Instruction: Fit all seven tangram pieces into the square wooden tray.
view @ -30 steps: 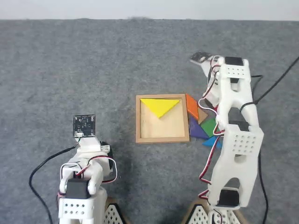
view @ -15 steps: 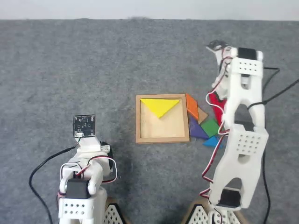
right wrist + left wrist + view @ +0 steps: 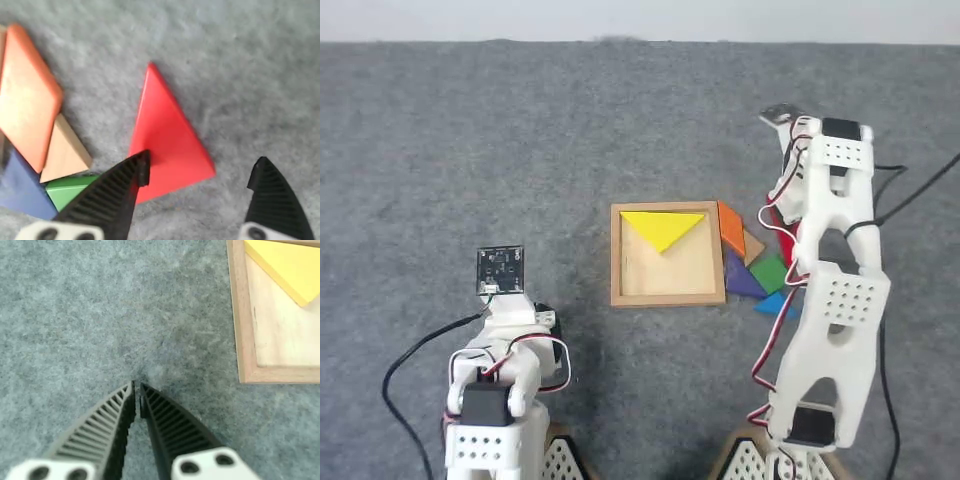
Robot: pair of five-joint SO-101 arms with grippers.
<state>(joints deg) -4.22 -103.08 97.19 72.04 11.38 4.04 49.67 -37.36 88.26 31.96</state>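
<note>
The square wooden tray [image 3: 616,256] lies mid-table with a yellow triangle [image 3: 663,227] inside against its far rim. Just right of the tray lie an orange parallelogram [image 3: 730,230], a tan triangle [image 3: 754,247], a green piece [image 3: 768,272], a purple triangle [image 3: 742,280] and a blue piece [image 3: 775,302]. A red triangle [image 3: 167,137] lies flat beside them. My right gripper [image 3: 201,167] hangs open over its edge, one finger above the red piece and one above bare carpet. My left gripper [image 3: 136,386] is shut on nothing, low over carpet near the tray's corner [image 3: 245,340].
Grey carpet covers the table. The right arm [image 3: 825,200] stands over the right side of the loose pieces and hides part of the red triangle [image 3: 783,243]. The left arm [image 3: 495,390] sits folded at the near left. Cables trail by both bases.
The right arm swung rightward, away from the tray, then eased back slightly, and the red triangle came into sight beside it. The left arm stayed still.
</note>
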